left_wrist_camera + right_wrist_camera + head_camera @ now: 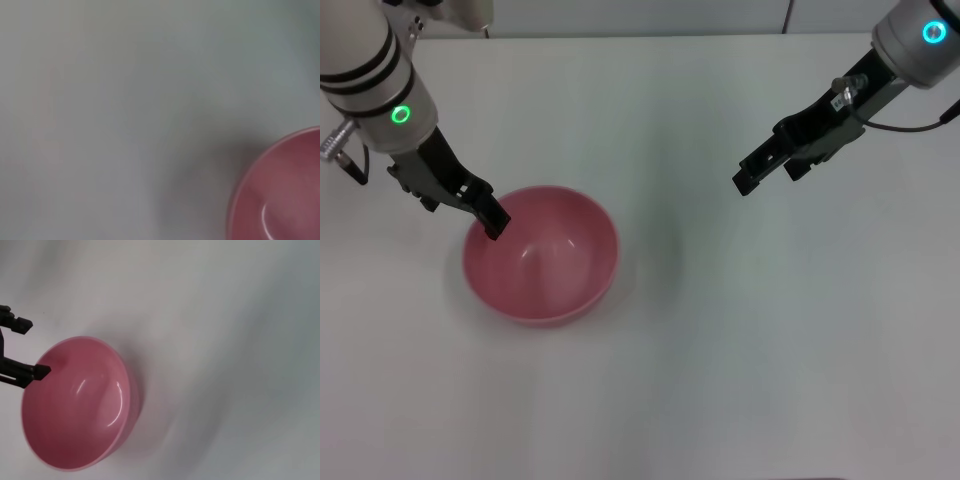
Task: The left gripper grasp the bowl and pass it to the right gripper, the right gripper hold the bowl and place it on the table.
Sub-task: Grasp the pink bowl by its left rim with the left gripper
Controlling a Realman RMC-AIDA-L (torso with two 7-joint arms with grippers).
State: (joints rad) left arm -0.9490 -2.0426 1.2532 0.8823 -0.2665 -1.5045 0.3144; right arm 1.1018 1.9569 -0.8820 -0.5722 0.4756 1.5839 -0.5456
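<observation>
The pink-red bowl (542, 256) stands upright on the white table (740, 350), left of centre. My left gripper (462, 212), on the green-ringed arm, is open at the bowl's left rim. In the right wrist view, one of the left gripper's fingers (39, 371) reaches over the rim of the bowl (80, 405) and the other stays outside it. The left wrist view shows only part of the bowl (282, 195) and bare table. My right gripper (767, 177), on the cyan-ringed arm, hangs open above the table, well to the right of the bowl and holding nothing.
The table's far edge (640, 36) runs along the back. A silver plug (332, 143) sticks out beside the left arm.
</observation>
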